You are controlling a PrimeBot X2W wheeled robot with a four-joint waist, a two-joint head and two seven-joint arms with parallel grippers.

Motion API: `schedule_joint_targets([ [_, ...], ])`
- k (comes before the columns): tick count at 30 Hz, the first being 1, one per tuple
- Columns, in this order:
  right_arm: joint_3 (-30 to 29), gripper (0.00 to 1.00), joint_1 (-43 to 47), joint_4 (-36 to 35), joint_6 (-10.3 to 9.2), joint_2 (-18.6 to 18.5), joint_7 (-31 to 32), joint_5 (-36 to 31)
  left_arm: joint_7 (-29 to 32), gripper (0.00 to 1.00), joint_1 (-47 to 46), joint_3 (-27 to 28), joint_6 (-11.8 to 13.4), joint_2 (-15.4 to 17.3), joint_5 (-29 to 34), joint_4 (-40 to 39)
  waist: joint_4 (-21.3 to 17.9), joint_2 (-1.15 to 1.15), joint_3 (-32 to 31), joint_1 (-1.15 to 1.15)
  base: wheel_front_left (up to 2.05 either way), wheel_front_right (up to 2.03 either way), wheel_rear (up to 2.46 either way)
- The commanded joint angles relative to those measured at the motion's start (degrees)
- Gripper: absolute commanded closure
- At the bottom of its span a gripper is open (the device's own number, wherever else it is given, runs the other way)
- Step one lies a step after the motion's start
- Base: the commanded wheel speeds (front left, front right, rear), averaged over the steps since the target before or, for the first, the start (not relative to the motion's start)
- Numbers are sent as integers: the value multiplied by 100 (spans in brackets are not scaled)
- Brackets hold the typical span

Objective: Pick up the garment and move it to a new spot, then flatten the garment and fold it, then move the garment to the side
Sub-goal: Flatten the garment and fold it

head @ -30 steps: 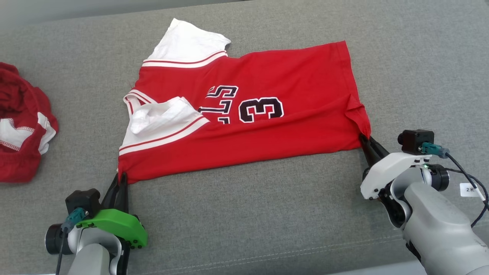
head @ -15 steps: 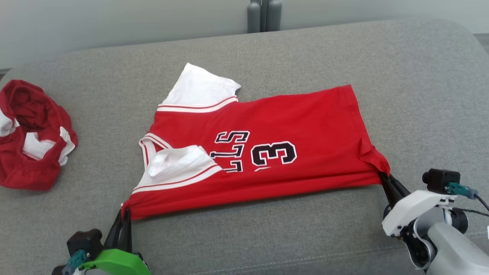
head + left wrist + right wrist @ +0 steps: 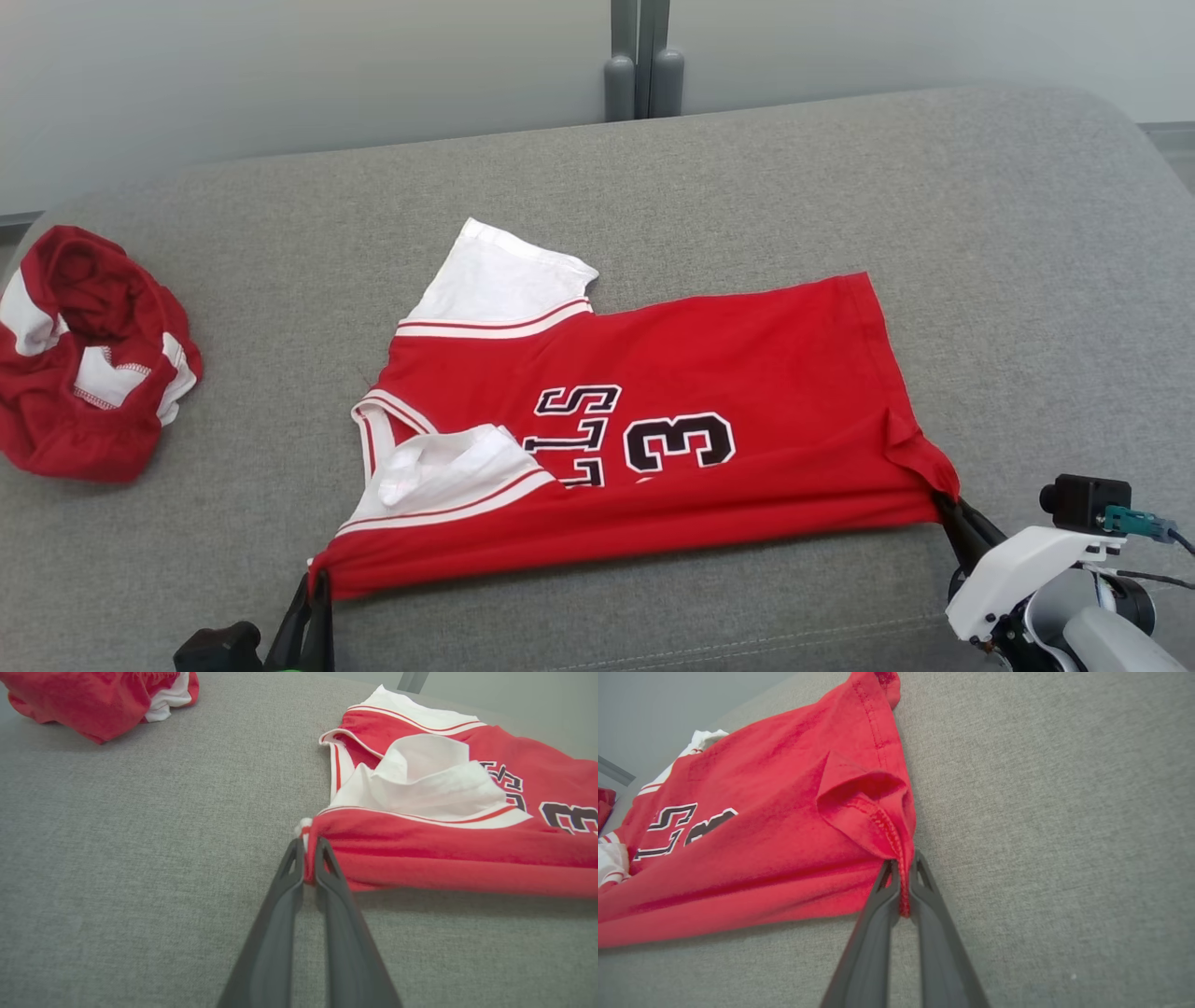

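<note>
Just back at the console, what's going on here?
Both grippers pinch the near edge of the red jersey: the left gripper at the sleeve-end corner, the right gripper at the hem corner. It lies mostly flat on the grey cushion, one white sleeve folded over its front. A second red garment sits crumpled to the left.

both grippers clamped, low in the frame

left gripper [image 3: 317,586] rises from the bottom edge left of centre, its two dark fingers [image 3: 280,914] pressed together on a corner of the garment [image 3: 747,373]. right gripper [image 3: 945,504] enters from the lower right corner, fingers slanting up and left, closed on another corner; its white wrist shell [image 3: 1013,565] sits just behind them
</note>
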Motion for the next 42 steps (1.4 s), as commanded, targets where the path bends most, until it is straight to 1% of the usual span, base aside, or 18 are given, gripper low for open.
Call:
schedule_joint_targets([
  [1, -78, 59, 57, 1, -22, 9, -10, -86, -22, 100, -27, 67, 26, 35, -27, 32, -13, 0, -2, 0, 0, 0, 0],
  [2, -111, 1, 54, -5, -22, 26, -54, -153, -22, 76, -43, 80, 26, 32, -20, 48, -17, 0, -9, 0, 0, 0, 0],
  [3, -149, 0, 64, -6, -18, 61, -75, -190, -22, 24, -63, 103, 25, 28, -12, 32, -18, 0, -17, 0, 0, 0, 0],
  [4, -177, 0, 78, -10, -17, 106, -87, -233, -22, 0, -72, 119, 25, 23, 1, 8, -16, 0, -25, 0, 0, 0, 0],
  [9, -385, 0, 105, -120, -16, 146, -255, -506, -21, 0, 11, 211, 35, -4, 60, -234, 12, 0, -79, 0, 0, 0, 0],
  [16, -631, 0, 172, -510, -16, 278, -484, -927, -21, 0, 173, 304, 87, -22, 200, -948, 79, 0, -156, 0, 0, 0, 0],
  [20, -765, 0, 238, -814, -16, 392, -575, -1198, -21, 0, 261, 316, 214, -27, 414, -1424, 126, 0, -174, 0, 0, 0, 0],
  [21, -765, 0, 238, -814, -16, 392, -575, -1198, -21, 0, 261, 316, 214, -27, 414, -1424, 126, 0, -174, 0, 0, 0, 0],
  [25, -927, 0, 327, -1182, -16, 537, -637, -1585, -21, 0, 334, 337, 355, -29, 584, -1867, 170, 0, -182, 0, 0, 0, 0],
  [29, -1206, 0, 465, -1556, -16, 697, -654, -2104, -21, 0, 432, 305, 517, -29, 586, -2237, 199, 0, -203, 0, 0, 0, 0],
  [34, -1694, 0, 781, -2110, -15, 1018, -660, -2608, -21, 0, 594, 280, 681, -29, 501, -2453, 218, 0, -293, 0, 0, 0, 0],
  [38, -1928, 0, 996, -2353, -14, 1269, -661, -2855, -21, 0, 715, 264, 775, -29, 445, -2518, 215, 0, -321, 0, 0, 0, 0],
  [40, -1961, 0, 1057, -2391, -14, 1316, -662, -2949, -21, 0, 721, 247, 765, -30, 420, -2517, 196, 0, -319, 0, 0, 0, 0],
  [42, -1951, 0, 1080, -2406, -13, 1355, -662, -3002, -21, 0, 672, 236, 703, -30, 429, -2485, 163, 0, -306, 0, 0, 0, 0],
])
